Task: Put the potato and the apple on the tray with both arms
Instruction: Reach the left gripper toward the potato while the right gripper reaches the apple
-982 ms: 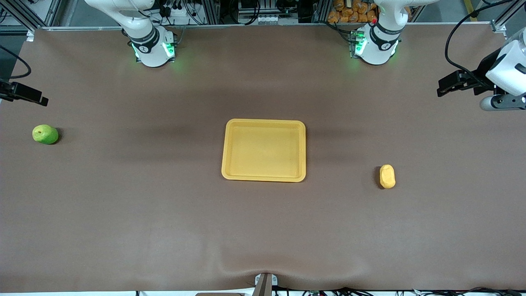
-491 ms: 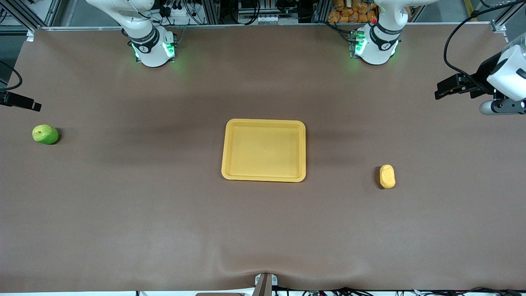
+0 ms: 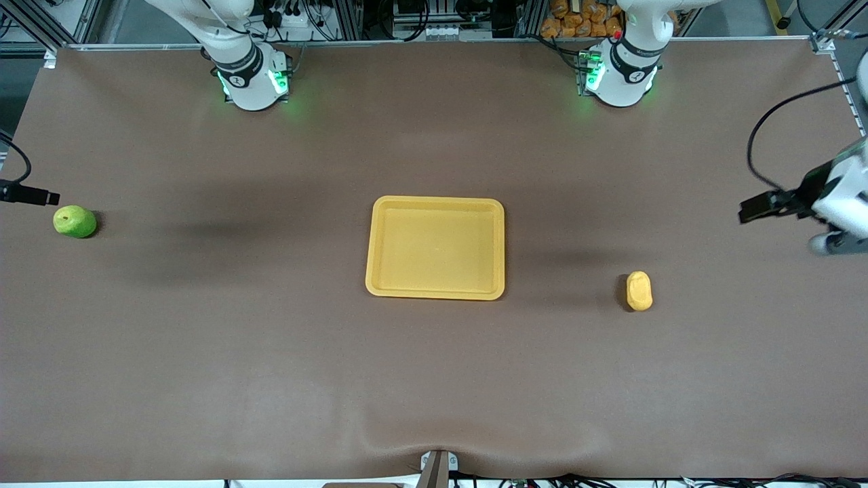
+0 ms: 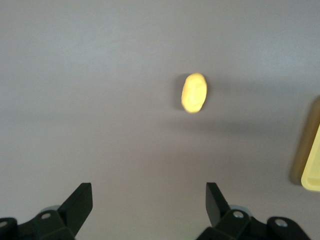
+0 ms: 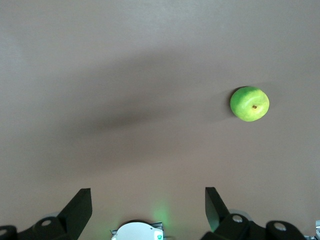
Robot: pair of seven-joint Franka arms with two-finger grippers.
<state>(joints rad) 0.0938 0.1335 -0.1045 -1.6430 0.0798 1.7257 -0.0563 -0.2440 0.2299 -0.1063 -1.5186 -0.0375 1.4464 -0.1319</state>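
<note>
1. Front view: the tray (image 3: 435, 248) lies flat near the middle of the table (image 3: 271, 352), and nothing is in it. The potato (image 3: 639, 290) lies on the table toward the left arm's end, well apart from the tray and slightly nearer the front camera than the tray's centre. The apple (image 3: 74, 221) sits on the table at the right arm's end, well apart from the tray, its stem dimple facing up. The left gripper (image 3: 763, 207) hangs in the air over bare table at the left arm's end, clear of the potato. Only a dark tip of the right gripper (image 3: 30, 195) shows at the frame's edge, over the table just beside the apple and not touching it.

2. Left wrist view: the left gripper (image 4: 149, 205) has its fingers (image 4: 77, 205) spread wide with nothing between them. The potato (image 4: 194, 93) lies on the table below, apart from the fingers. One corner of the tray (image 4: 311, 162) shows at the frame's edge.

3. Right wrist view: the right gripper (image 5: 148, 206) also has its fingers (image 5: 76, 205) spread wide and holds nothing. The apple (image 5: 249, 104) rests on the table, off to one side of the gap between the fingers and clear of both. A soft shadow crosses the table beside it.
</note>
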